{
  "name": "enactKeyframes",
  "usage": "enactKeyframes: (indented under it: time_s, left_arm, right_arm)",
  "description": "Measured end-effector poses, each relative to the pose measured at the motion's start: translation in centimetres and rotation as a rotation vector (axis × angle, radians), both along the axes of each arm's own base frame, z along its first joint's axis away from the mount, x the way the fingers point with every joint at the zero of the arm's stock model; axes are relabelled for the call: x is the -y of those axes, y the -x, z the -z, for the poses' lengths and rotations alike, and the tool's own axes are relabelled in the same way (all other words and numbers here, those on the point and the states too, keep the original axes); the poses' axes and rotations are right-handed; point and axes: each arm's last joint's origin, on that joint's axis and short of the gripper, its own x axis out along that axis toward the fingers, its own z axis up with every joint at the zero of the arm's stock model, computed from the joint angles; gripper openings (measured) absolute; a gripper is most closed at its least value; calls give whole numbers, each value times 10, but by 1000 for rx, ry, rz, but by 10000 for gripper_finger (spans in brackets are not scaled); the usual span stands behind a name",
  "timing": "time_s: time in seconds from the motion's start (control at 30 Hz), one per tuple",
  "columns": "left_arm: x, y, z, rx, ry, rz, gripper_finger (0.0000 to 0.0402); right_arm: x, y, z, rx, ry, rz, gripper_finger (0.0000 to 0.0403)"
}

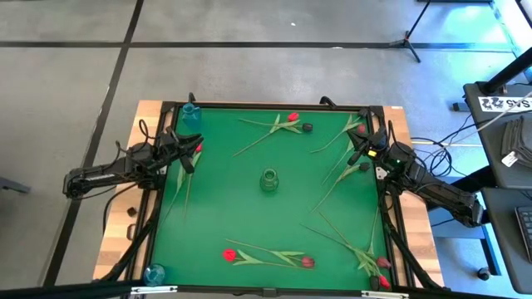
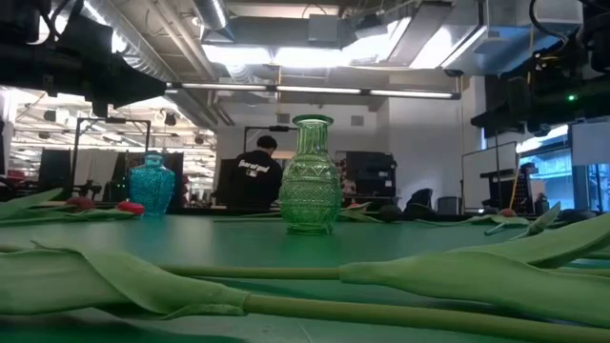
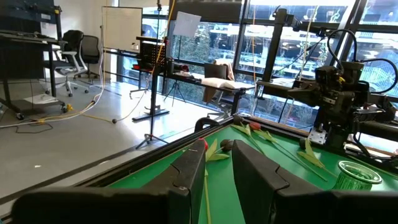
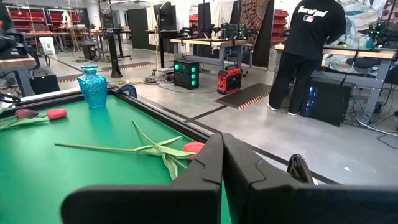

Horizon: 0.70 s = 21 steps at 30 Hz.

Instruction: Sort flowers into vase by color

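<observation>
Artificial tulips lie flat in pairs on the green table. One pair (image 1: 283, 124) is by the far edge, its red head (image 3: 205, 144) and dark head (image 3: 227, 145) side by side. Another pair (image 1: 181, 178) lies under my left gripper (image 1: 191, 156). More lie at the right (image 1: 345, 162) and near edge (image 1: 266, 256). A clear green vase (image 1: 268, 179) stands mid-table. My left gripper (image 3: 219, 171) hovers at the left side, open narrowly. My right gripper (image 1: 359, 148) hovers at the right side, shut (image 4: 222, 158), a red head (image 4: 194, 148) beyond it.
A blue vase (image 1: 190, 114) stands in the far left corner and another (image 1: 155, 272) in the near left corner. A raised black rail (image 1: 274, 105) frames the table. A person (image 4: 308, 43) stands in the room beyond the far edge. Bare green lies around the middle vase.
</observation>
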Motion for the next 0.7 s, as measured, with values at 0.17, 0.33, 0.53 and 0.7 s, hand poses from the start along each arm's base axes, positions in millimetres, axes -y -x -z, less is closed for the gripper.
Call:
enactKeyframes:
  time_s: [0.17, 0.33, 0.53, 0.7]
  left_arm:
    - [0, 0, 0, 0, 0, 0, 79]
    - [0, 0, 0, -1, 0, 0, 79]
    - [0, 0, 0, -1, 0, 0, 79]
    - [0, 0, 0, -1, 0, 0, 79]
  right_arm:
    - [2, 2, -2, -142, 174, 91, 3]
    - [2, 2, -3, -152, 192, 93, 3]
    - [1, 1, -3, -86, 141, 57, 3]
    - [-2, -2, -3, 245, -221, -107, 3]
